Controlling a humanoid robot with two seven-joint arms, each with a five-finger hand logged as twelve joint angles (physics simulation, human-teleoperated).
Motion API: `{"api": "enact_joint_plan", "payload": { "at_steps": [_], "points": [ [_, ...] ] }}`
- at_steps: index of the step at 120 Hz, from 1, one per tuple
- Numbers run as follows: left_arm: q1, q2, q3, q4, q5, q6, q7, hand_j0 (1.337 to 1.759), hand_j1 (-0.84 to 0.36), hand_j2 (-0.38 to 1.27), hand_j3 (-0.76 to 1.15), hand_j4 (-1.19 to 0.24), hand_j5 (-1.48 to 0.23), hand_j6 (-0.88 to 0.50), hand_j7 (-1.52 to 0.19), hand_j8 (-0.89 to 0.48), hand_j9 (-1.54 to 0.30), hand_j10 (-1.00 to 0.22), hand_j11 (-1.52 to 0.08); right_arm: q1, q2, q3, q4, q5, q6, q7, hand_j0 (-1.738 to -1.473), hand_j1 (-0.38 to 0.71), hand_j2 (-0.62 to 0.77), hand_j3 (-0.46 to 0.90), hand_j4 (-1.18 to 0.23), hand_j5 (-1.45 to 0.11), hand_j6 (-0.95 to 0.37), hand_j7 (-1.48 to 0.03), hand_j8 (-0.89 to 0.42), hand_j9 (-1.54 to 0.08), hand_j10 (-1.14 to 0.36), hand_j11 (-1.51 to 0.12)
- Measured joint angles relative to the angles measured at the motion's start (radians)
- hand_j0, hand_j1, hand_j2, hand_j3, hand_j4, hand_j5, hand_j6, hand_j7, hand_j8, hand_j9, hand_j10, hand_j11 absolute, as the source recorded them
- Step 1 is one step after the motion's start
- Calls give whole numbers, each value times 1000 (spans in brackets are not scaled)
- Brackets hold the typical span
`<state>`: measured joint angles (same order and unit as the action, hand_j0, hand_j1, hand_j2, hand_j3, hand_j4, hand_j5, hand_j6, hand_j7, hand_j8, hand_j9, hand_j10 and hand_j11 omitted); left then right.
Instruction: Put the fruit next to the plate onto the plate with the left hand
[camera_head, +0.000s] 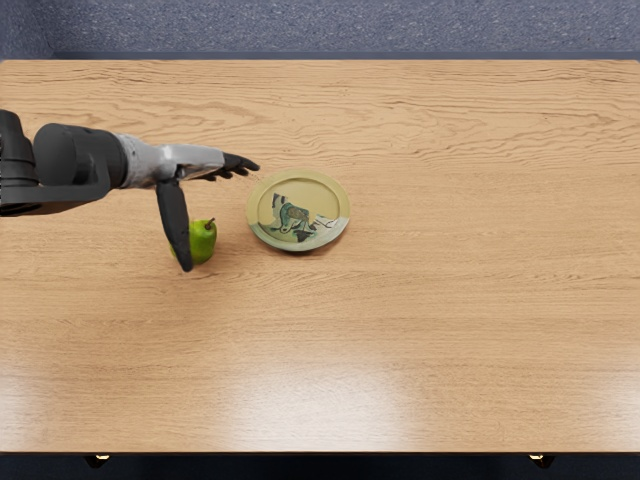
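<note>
A green pear (204, 240) stands upright on the wooden table, just left of a small yellow-green plate (334, 200) with a printed picture on it. My left hand (205, 190) reaches in from the left edge and hovers over the pear. Its fingers (237, 166) stretch straight toward the plate and the dark thumb (175, 226) hangs down along the pear's left side. The hand is open and holds nothing. The thumb hides the pear's left edge. The plate carries no fruit.
The table's far edge (320, 58) runs along the top of the view and its near edge (320, 452) along the bottom. Bare wood lies to the right of the plate and in front of the pear.
</note>
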<state>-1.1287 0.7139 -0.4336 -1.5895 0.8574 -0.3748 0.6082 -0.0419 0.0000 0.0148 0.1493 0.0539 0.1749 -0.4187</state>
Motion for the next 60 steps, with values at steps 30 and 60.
{"api": "enact_joint_plan", "payload": {
  "at_steps": [30,60],
  "points": [
    [29,-35,69,-4,134,133,2,1658,308,8,0,-38,-46,-39,-46,-39,-46,-38,-46,0,0,0,-2,1,0,0,-1658,-349,0,0,0,0,0,0,0,0,0,0],
    [27,-46,165,38,200,150,3,1658,307,9,0,-40,-48,-41,-47,-40,-47,-39,-47,-4,0,0,-3,1,0,0,-1658,-349,0,0,0,0,0,0,0,0,0,0]
  ]
}}
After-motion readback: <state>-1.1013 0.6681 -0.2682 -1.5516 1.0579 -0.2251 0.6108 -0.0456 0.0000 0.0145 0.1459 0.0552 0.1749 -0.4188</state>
